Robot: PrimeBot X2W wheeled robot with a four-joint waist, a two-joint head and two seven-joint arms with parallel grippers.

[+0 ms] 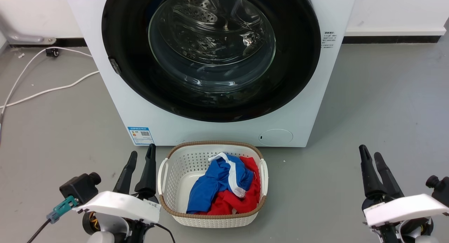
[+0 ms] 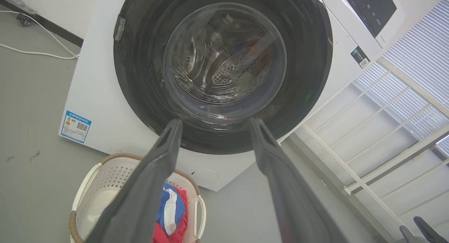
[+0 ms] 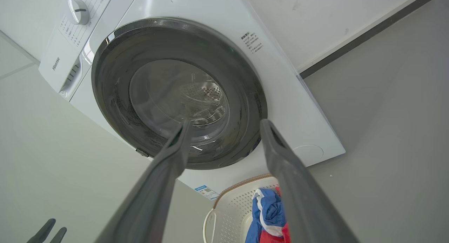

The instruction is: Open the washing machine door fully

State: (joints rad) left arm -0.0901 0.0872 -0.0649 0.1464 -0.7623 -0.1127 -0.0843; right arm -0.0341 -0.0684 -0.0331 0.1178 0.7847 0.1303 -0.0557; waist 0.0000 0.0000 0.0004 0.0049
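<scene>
This looks like a laundry corner in a plain work room. A white washing machine point(image 1: 210, 132) stands on a bare grey floor point(image 1: 386, 106) against a white wall point(image 1: 386, 7). A basket point(image 1: 214, 144) of red and blue clothes point(image 1: 224, 186) sits right in front of the machine, and a loose white cable point(image 1: 52, 90) lies beside it.

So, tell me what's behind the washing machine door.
Through the clear window of the washing machine door, the perforated steel drum shows. The door's black ring covers whatever surrounds the opening, and reflections blur the drum's floor.
</scene>
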